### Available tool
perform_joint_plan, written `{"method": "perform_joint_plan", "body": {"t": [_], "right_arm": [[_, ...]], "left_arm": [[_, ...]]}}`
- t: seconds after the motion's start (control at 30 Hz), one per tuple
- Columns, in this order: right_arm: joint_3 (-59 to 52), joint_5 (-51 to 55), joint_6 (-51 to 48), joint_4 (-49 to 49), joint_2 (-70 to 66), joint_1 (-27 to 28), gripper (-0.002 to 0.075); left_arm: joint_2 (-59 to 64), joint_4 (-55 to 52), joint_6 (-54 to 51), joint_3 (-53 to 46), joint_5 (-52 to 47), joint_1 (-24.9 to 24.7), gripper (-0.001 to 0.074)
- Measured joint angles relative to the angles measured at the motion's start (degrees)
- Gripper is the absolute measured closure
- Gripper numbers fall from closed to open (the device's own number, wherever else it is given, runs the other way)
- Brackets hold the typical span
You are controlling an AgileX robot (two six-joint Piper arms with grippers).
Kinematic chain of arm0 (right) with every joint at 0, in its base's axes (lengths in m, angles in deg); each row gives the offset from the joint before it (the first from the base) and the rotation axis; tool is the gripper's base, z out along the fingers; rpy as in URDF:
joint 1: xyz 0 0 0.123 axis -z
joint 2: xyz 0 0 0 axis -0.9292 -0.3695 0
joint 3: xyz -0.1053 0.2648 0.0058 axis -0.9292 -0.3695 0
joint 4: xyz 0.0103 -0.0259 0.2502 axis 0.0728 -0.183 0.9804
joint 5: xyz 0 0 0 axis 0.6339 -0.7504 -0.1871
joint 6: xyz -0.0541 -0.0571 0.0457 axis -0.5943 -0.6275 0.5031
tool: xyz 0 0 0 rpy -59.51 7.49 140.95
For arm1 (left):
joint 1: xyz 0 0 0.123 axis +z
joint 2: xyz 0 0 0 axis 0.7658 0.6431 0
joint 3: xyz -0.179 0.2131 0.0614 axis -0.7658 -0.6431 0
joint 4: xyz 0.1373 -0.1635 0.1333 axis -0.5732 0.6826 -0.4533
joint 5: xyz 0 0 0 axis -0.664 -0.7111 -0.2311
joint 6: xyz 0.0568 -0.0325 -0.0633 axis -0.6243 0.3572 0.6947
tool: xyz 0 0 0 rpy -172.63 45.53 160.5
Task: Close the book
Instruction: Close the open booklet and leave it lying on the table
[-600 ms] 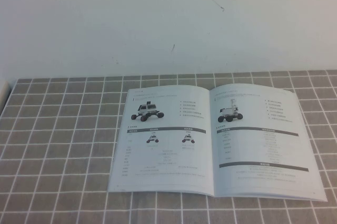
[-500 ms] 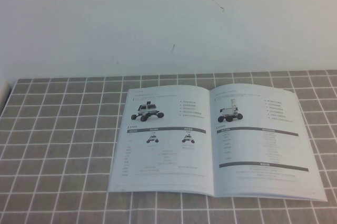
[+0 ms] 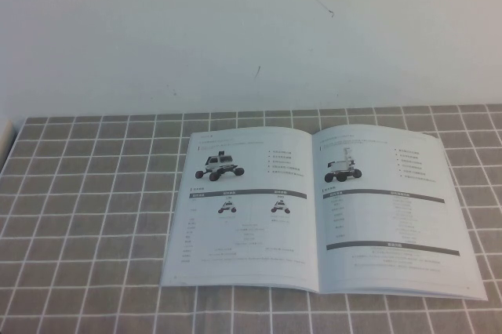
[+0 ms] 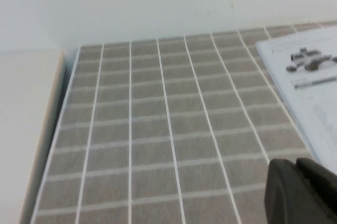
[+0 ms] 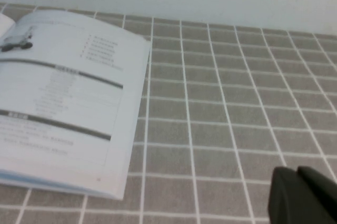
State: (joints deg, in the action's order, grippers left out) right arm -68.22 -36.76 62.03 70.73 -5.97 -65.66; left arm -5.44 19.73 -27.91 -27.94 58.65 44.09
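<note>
The left gripper [image 4: 298,184] shows only in the left wrist view, as a dark blurred mass at the picture's edge, above the cloth and short of the book's left side. Whether it is spread or pressed together, I cannot tell. Neither arm appears in the high view.

At the far left a pale bare strip of tabletop [image 3: 4,135] borders the grey cloth [image 3: 86,216], which is ruled in white squares and runs back to a white wall [image 3: 235,28].

The book [image 3: 259,216] lies open and flat on the cloth, right of centre in the high view, its spine running away from the robot and both pages face up. The left page [image 3: 243,232] carries a picture of a white wheeled vehicle near its top, two smaller pictures beneath it, and rows of faint print below. The right page [image 3: 392,224] has another wheeled machine near its top and two dark bars across lines of print. The print is too small to read. The page edges near the spine bow up slightly.

In the left wrist view only part of the left page shows, cut off by the frame; in the right wrist view the right page is cut off likewise.

The right gripper [image 5: 301,191] is again a dark blurred mass at the edge of its own wrist view, over the cloth and well apart from the book's right edge. Its state cannot be told either.
</note>
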Motion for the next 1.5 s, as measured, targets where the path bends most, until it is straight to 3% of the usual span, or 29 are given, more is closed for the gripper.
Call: {"method": "perform_joint_plan", "body": {"t": [0.13,0.3,0.5,0.63,0.87,1.0,1.2,1.5], "right_arm": [[-0.48,-8.42,0.0,0.0,0.0,0.0,0.0729],[-0.48,-27.34,0.0,-0.12,0.0,0.0,0.0729],[-0.48,-47.79,2.21,-0.12,0.0,0.0,0.0729],[-0.48,-55.93,2.37,0.09,0.0,0.0,0.0729],[-0.48,-60.69,2.49,0.11,0.0,0.0,0.0729],[3.22,-51.2,2.49,0.11,0.0,0.0,0.0729],[19.98,-20.74,4.07,0.11,-0.45,0.0,0.0729],[35.82,-5.34,4.17,1.97,-14.74,0.0,0.0729]], "left_arm": [[0.0,-0.16,0.0,0.08,10.86,0.0,0.0738],[0.0,-0.3,-0.18,0.08,30.79,0.0,0.0738],[0.0,-0.39,-0.18,0.08,47.15,0.0,0.0738],[0.0,-0.39,-0.18,0.08,50.96,0.0,0.0738],[0.0,0.48,-0.27,0.08,52.11,0.0,0.0738],[0.0,3.52,-0.29,0.08,50.18,0.0,0.0738],[0.0,4.2,-0.39,9.45,25.71,0.0,0.0738],[14.36,4.2,-0.74,26.68,4.98,0.0,0.0738]]}}
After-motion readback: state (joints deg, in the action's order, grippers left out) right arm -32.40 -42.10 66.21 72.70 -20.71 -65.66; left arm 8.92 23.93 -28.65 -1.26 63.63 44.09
